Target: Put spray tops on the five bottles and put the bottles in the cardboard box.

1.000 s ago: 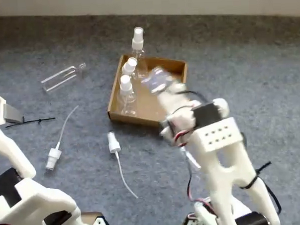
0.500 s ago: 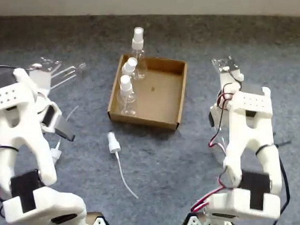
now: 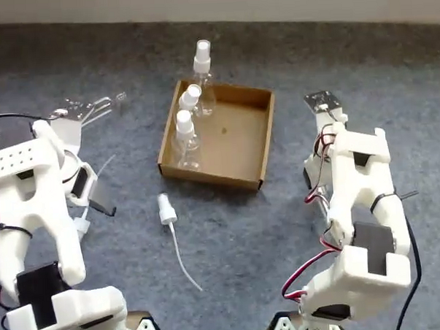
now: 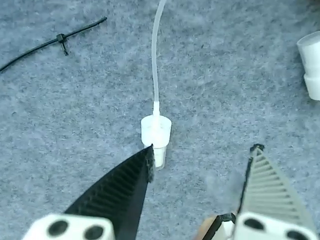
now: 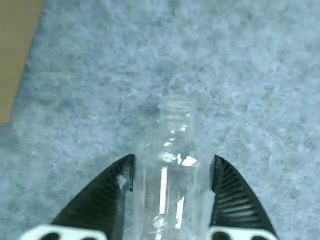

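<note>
Both arms have swung to new stations within the last second. My right arm, which was a blur above the cardboard box [image 3: 234, 139], now stands off the box's right side. My left arm has come down and to the right to hang over a loose spray top [image 4: 156, 132] near the left edge. I read that as one delivery finished and the next fitting being set up. In the box three capped bottles [image 3: 186, 137] stand along the left wall, so two remain. My right pincer [image 5: 173, 158] is opening around one of them, an uncapped bottle [image 5: 173, 117]. A jaw stands at each side, and the threaded neck points out past the tips, with the bottle resting on the worktop. My left pincer [image 4: 202, 149] is spread wide and holds nothing. Its dark fingertip sits just beside the spray top's nozzle end, perhaps touching it, while the pale finger is well apart on the other side. The thin tube trails away from me, with a black cable tie [image 4: 55, 40] lying near it. A second spray top [image 3: 166, 209] lies just off the box's near left corner. The last bottle [image 3: 100, 106] lies on its side toward the far left corner, partly behind my left arm. Next, I judge, the left pincer must close on this top and carry it to the neck between the right one's jaws.
</note>
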`<action>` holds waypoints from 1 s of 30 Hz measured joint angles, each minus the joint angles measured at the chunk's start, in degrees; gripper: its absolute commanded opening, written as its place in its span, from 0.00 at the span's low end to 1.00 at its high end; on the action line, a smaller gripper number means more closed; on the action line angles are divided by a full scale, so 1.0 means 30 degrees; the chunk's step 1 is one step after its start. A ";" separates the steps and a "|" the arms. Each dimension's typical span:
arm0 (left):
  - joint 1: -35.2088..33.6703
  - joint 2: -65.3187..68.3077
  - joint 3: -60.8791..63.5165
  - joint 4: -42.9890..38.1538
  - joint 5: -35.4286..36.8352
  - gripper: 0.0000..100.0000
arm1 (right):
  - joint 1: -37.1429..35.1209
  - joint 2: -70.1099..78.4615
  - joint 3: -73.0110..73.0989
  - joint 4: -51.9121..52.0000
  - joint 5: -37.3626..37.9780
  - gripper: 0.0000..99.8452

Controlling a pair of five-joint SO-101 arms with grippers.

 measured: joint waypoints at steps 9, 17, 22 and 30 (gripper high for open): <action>0.0000 0.0000 0.0059 0.0000 0.0000 0.28 | 0.0000 0.0117 -0.0059 0.0088 0.1465 0.16; 0.0000 0.0000 0.0059 0.0000 0.0000 0.28 | 0.0000 0.0352 -0.0440 0.0733 0.1582 0.23; 0.0000 0.0000 0.0059 0.0000 0.0000 0.28 | 0.0059 0.0557 -0.0088 0.1026 0.1641 0.24; 0.0000 0.0000 0.0059 0.0000 0.0000 0.28 | 0.0117 0.0674 -0.0059 0.1758 0.1641 0.15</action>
